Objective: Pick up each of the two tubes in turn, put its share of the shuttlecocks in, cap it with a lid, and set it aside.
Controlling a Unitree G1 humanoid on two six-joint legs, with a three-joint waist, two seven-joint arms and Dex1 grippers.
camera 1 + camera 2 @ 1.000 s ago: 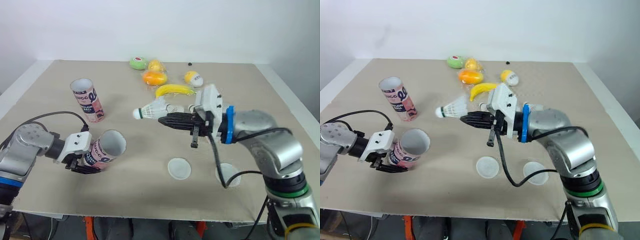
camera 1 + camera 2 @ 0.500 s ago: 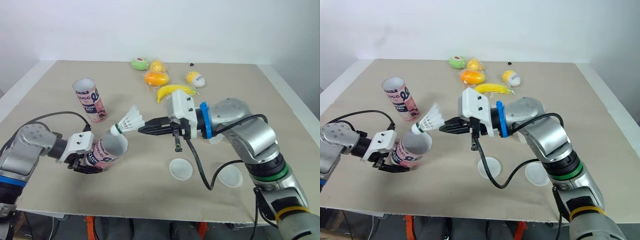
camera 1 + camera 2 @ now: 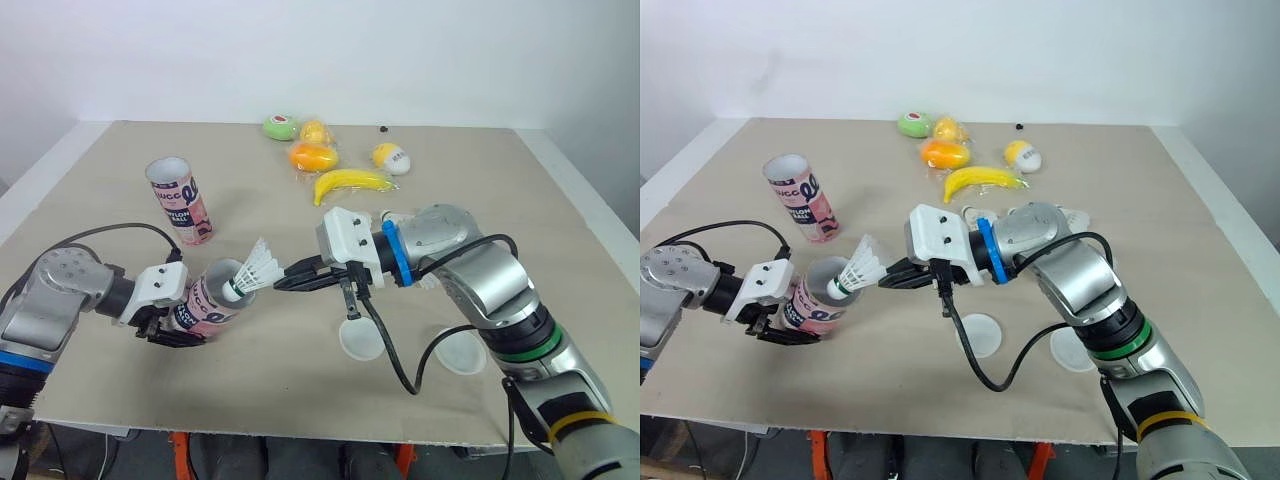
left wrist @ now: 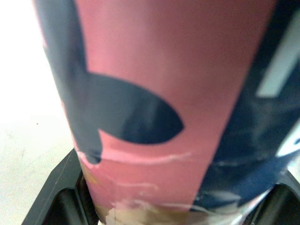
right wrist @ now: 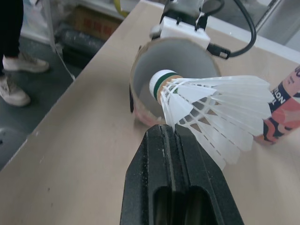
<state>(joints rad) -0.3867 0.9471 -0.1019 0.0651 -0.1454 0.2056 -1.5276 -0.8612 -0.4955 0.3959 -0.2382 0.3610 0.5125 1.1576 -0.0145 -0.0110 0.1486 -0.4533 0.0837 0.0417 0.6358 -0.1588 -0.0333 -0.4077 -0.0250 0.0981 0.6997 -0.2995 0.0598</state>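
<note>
My left gripper is shut on a pink and navy tube, holding it tilted with its open mouth facing right; the tube's printed side is close up in the left wrist view. My right gripper is shut on the feathers of a white shuttlecock. Its green-banded cork sits at the tube's mouth. The second tube stands upright at the back left. Two white lids lie flat near the front. More white shuttlecock feathers peek out behind my right forearm.
A banana, an orange fruit, a green fruit, a yellow fruit and a yellow-white ball lie at the back of the table. A person's legs stand beyond the table's front edge.
My right gripper carried the shuttlecock left and down from the table's middle to the held tube's mouth. The left gripper and its tube stayed put.
</note>
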